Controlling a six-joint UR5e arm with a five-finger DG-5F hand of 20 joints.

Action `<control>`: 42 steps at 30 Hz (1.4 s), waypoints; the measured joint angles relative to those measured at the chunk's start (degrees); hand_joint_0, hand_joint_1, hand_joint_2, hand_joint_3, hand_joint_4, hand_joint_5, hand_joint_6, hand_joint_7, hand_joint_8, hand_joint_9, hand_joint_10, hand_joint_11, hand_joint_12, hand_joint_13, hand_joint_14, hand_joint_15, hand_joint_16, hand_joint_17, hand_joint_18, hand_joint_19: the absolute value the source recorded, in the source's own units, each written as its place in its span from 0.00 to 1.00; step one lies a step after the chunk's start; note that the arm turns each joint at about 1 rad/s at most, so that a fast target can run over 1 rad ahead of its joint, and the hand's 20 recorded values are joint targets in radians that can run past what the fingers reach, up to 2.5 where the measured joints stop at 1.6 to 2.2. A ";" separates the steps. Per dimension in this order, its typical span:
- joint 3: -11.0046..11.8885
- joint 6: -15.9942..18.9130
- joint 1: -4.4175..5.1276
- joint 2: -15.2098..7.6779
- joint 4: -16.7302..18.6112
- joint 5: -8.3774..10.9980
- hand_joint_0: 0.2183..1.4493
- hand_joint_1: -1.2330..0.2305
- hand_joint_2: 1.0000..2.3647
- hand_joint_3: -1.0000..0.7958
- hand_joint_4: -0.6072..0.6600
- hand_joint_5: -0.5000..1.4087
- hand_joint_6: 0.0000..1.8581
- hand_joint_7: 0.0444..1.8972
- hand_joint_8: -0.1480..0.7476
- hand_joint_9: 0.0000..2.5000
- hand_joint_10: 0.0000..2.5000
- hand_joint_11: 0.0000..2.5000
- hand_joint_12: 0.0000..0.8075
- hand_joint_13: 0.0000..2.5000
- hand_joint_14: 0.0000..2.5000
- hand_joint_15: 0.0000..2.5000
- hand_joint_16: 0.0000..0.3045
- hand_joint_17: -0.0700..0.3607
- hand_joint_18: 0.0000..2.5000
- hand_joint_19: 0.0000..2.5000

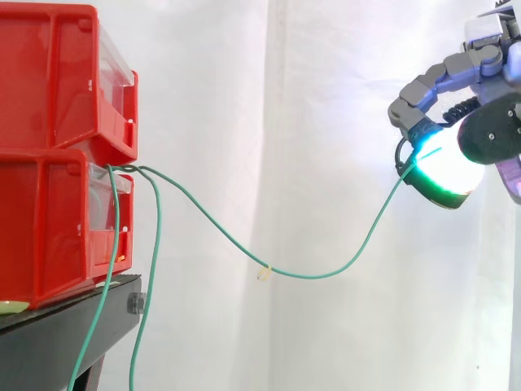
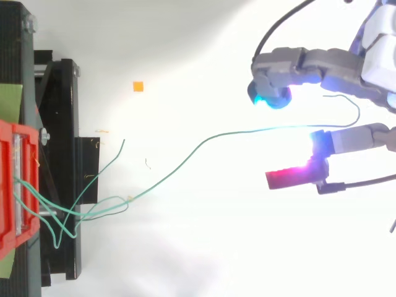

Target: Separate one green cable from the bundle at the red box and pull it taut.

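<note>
Nothing in either view can be read as text, a number or a sign. The red bins [image 1: 57,122] show plain faces. The pale tag [image 1: 263,274] on the green cable [image 1: 309,277] and the orange square [image 2: 138,86] on the white ground are too small to tell whether they carry print.

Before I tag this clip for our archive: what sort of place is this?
Likely a robotics lab test rig: a white curtain backdrop, red bins stacked on a black stand, and a robot hand pinching a sagging green cable.
</note>
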 measured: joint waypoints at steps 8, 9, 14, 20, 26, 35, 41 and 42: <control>0.00 12.51 0.62 0.00 -1.71 1.51 0.37 0.39 0.00 0.30 0.51 0.33 0.27 0.74 0.21 1.00 1.00 0.12 0.51 1.00 0.01 0.60 0.16 0.41 0.68 0.08; 0.00 13.85 0.69 0.00 -1.98 1.66 0.37 0.39 0.00 0.30 0.51 0.33 0.27 0.74 0.21 1.00 1.00 0.12 0.52 1.00 0.01 0.60 0.16 0.41 0.68 0.08; 0.00 21.74 1.08 0.00 -4.24 1.99 0.37 0.39 0.00 0.30 0.51 0.33 0.27 0.74 0.20 1.00 1.00 0.13 0.52 1.00 0.01 0.61 0.16 0.41 0.68 0.08; -0.01 30.62 1.37 -0.04 -6.03 2.03 0.37 0.39 0.00 0.30 0.51 0.33 0.27 0.75 0.21 1.00 1.00 0.12 0.52 1.00 0.01 0.61 0.16 0.41 0.68 0.08; -1.06 36.93 1.56 -0.04 -5.95 1.89 0.37 0.39 0.00 0.30 0.51 0.33 0.27 0.74 0.21 1.00 1.00 0.13 0.53 1.00 0.01 0.60 0.16 0.41 0.68 0.08; -7.30 41.94 2.09 -0.02 3.68 2.30 0.37 0.39 0.00 0.30 0.51 0.33 0.27 0.74 0.21 1.00 1.00 0.12 0.52 1.00 0.01 0.60 0.16 0.41 0.68 0.08; -7.59 42.29 2.22 -0.03 4.99 2.91 0.37 0.39 0.00 0.30 0.51 0.33 0.27 0.74 0.20 1.00 1.00 0.12 0.51 1.00 0.01 0.61 0.16 0.41 0.68 0.08; -7.60 42.31 2.25 -0.03 5.03 2.95 0.37 0.39 0.00 0.30 0.51 0.33 0.27 0.74 0.20 1.00 1.00 0.13 0.52 1.00 0.01 0.60 0.16 0.41 0.68 0.08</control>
